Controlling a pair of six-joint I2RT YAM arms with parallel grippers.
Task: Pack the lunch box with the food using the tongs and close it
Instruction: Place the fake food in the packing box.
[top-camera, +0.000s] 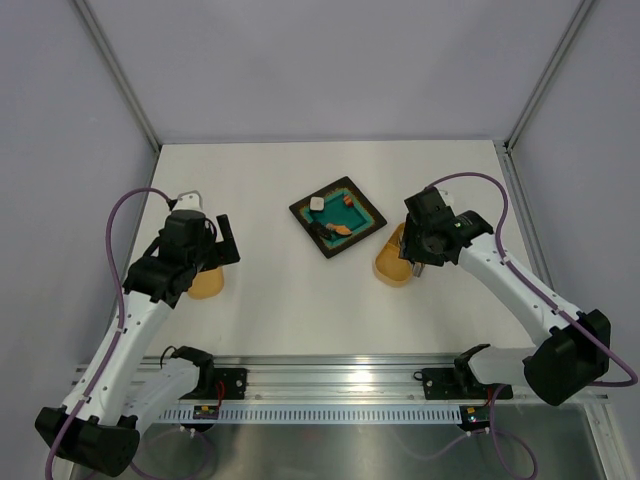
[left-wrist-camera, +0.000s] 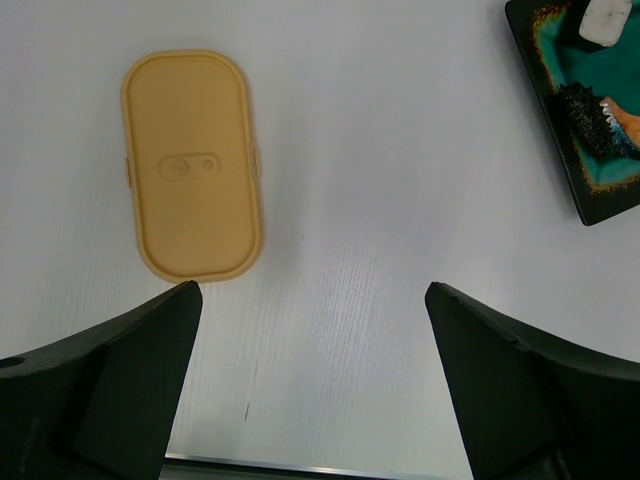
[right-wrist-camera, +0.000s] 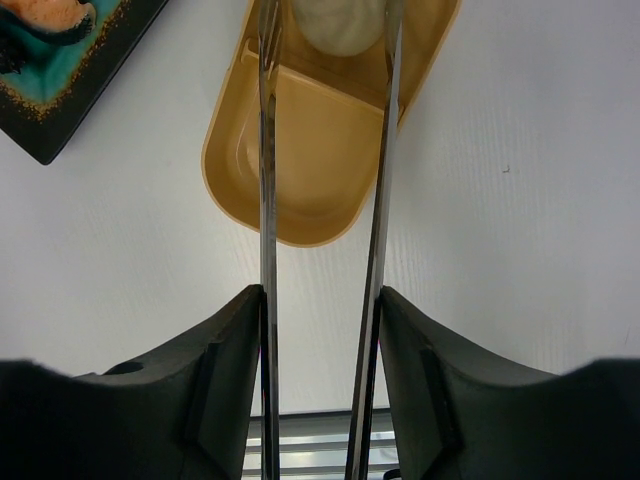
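Presently entered: lunch box (right-wrist-camera: 300, 150), one, yellow-orange, lying open just ahead of the right gripper (right-wrist-camera: 322, 300), with a divider splitting it into two compartments. The far compartment is holding one beige ball (right-wrist-camera: 340, 25).

Tongs (right-wrist-camera: 268, 200), one pair, silver. The right gripper's fingers (right-wrist-camera: 220, 380) are pressing on both arms from outside and gripping them. The arms are reaching forward over the box with the ball between them; whether they are touching it cannot be told.

Plate (top-camera: 309, 231), one, teal with a dark rim, sitting ahead and to the left of the right gripper, near the box. It is carrying four pieces: white cube (top-camera: 317, 202), reddish bit (top-camera: 348, 200), orange slice (top-camera: 343, 229), dark piece (left-wrist-camera: 585, 115).

Lid (left-wrist-camera: 192, 165), one, lying flat ahead and left of the left gripper (left-wrist-camera: 312, 290), whose jaws are standing wide over the table.

Table (top-camera: 260, 320), white, running between pale grey walls (top-camera: 320, 60) with metal posts (top-camera: 117, 75). A rail (top-camera: 340, 378) is carrying the two arm bases.

Only the right wrist view is showing the ball; from above, the gripper is covering much of the box. Only the left wrist view is showing the lid whole, with two round dimples.
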